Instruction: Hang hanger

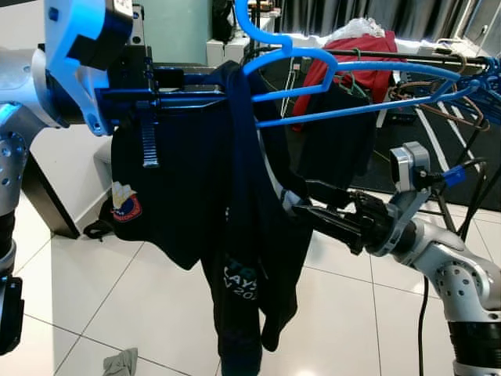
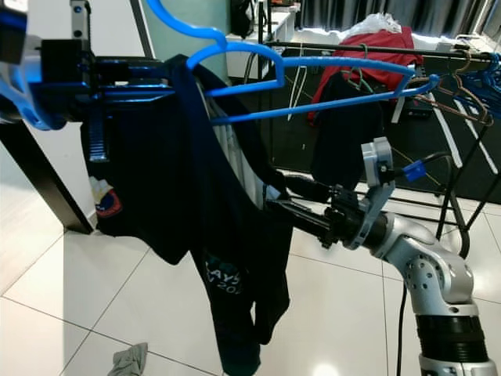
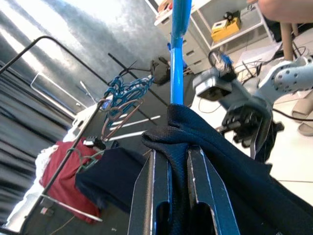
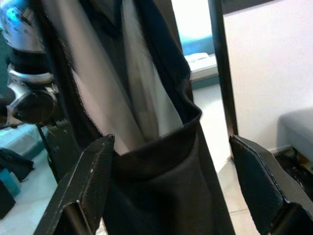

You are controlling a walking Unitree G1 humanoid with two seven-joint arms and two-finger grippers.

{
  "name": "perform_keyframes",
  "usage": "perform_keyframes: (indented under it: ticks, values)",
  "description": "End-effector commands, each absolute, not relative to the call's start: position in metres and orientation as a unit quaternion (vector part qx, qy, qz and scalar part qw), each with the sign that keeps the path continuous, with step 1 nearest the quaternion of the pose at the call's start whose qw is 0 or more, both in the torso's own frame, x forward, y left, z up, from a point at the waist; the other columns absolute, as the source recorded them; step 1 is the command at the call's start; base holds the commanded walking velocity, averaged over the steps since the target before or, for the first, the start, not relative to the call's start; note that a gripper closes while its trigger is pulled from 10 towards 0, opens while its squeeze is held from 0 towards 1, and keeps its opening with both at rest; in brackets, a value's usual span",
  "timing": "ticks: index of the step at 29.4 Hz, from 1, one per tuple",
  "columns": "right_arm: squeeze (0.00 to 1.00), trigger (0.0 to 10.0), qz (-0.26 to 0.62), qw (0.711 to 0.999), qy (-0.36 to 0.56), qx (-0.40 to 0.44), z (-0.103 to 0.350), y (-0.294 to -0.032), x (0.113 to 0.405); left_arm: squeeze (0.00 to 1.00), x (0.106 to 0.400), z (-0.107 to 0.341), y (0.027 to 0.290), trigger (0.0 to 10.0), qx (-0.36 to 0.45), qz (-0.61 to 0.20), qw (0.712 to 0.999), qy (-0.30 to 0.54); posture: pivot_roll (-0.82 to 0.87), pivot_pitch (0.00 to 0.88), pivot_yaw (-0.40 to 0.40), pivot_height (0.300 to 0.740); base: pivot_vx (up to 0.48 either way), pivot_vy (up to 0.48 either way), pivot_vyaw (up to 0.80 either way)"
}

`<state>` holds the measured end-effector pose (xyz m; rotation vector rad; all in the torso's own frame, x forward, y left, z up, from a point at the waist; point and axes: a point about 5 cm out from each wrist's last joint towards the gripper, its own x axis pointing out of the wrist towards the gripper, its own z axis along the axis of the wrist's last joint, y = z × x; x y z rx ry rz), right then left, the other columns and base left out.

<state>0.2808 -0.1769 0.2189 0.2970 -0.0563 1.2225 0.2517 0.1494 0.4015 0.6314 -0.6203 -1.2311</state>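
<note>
You have a clothes rack (image 1: 407, 55) well beyond your claws, carrying a red garment (image 1: 368, 59) and spare hangers (image 1: 470, 94). Nearer hangs the dark navy shirt (image 1: 203, 196), draped on the bright blue hanger (image 1: 352, 90). Your left gripper (image 3: 171, 166) is pinching hanger and collar together up high. Your right gripper (image 4: 166, 196) sits lower, fingers spread wide around the shirt's fabric.

Bright blue hanger (image 1: 352, 74). Dark navy shirt (image 1: 235, 227) with red, white and blue round badge (image 1: 125, 205), pale lettering low down, white inner lining. Red garment (image 1: 348, 66) on black rack (image 1: 407, 55). Glossy white floor tiles (image 1: 141, 313). Grey rag (image 1: 121, 363).
</note>
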Motion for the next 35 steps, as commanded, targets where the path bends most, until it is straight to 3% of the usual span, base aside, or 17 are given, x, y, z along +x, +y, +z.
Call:
perform_keyframes:
  ticks: [1,2,3,4,5,20,30,32,35]
  values:
    - [0.0,10.0,0.576,0.808,-0.015,0.12,0.217,-0.168,0.281,0.0,0.249,0.406,0.146,7.1,0.287,-0.561,0.72,-0.292,0.0,0.0,0.008,0.74,0.0,0.0,0.0]
    - [0.0,10.0,0.576,0.809,-0.009,0.12,0.215,-0.166,0.281,0.0,0.249,0.406,0.145,7.1,0.286,-0.561,0.719,-0.293,0.0,0.0,0.008,0.74,0.0,0.0,0.0]
    - [0.0,7.6,0.581,0.804,-0.009,0.125,0.214,-0.164,0.281,0.0,0.249,0.406,0.145,7.1,0.286,-0.561,0.719,-0.293,0.0,0.0,0.008,0.74,0.0,0.0,0.0]
    - [0.0,7.6,0.581,0.804,-0.009,0.125,0.214,-0.164,0.281,0.0,0.249,0.406,0.145,7.1,0.286,-0.561,0.719,-0.293,0.0,0.0,0.008,0.74,0.0,0.0,0.0]
    - [0.0,0.0,0.582,0.802,-0.011,0.13,0.214,-0.162,0.281,0.0,0.249,0.406,0.146,7.1,0.286,-0.561,0.719,-0.294,0.0,0.0,0.008,0.74,0.0,0.0,0.0]
    - [0.0,0.0,0.577,0.804,-0.031,0.138,0.221,-0.166,0.283,0.0,0.248,0.408,0.15,7.1,0.288,-0.554,0.723,-0.294,0.0,0.0,0.006,0.74,0.0,0.0,0.0]
    - [0.0,0.0,0.529,0.835,-0.067,0.134,0.237,-0.193,0.291,0.0,0.253,0.409,0.16,7.1,0.305,-0.524,0.741,-0.29,0.0,0.0,0.008,0.74,0.0,0.0,0.0]
    - [0.0,0.0,0.496,0.853,-0.089,0.133,0.248,-0.208,0.297,0.0,0.255,0.409,0.169,7.5,0.317,-0.51,0.747,-0.287,0.0,0.0,0.007,0.74,0.0,0.0,0.0]
    - [0.0,0.0,0.496,0.853,-0.089,0.133,0.248,-0.208,0.297,0.0,0.255,0.409,0.169,7.5,0.317,-0.51,0.747,-0.287,0.0,0.0,0.007,0.74,0.0,0.0,0.0]
